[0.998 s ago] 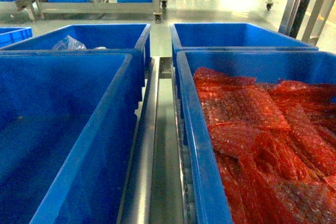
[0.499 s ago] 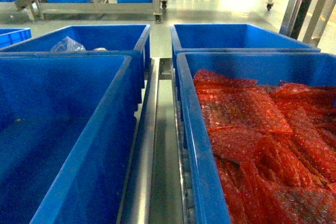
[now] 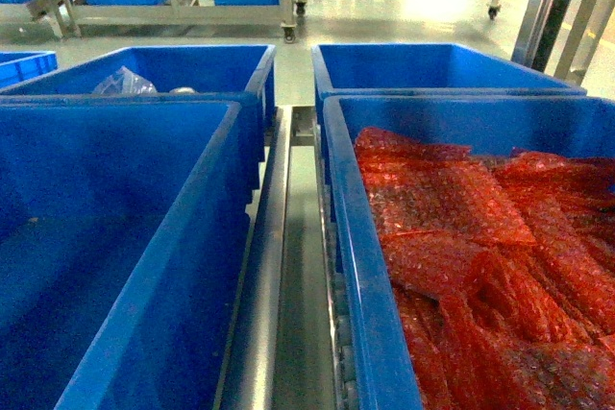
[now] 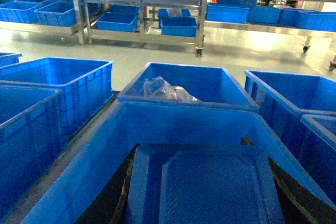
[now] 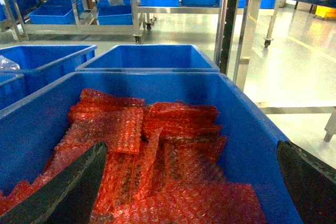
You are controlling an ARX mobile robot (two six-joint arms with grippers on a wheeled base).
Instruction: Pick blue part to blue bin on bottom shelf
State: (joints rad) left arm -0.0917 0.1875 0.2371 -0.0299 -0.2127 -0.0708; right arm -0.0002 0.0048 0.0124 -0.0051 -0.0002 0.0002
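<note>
Hovering over the left blue bin with its flat blue part, the left tool holds it gripped — the right tool, fingers spread wide and grasping nothing, hangs above red bubble wrap.

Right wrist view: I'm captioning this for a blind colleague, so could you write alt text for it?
A large blue plastic bin heaped with red bubble-wrap bags fills the view, with the tool's two dark fingers spread wide apart at the bottom corners. Behind it stands another blue plastic bin, then steel racks of blue bins.
</note>
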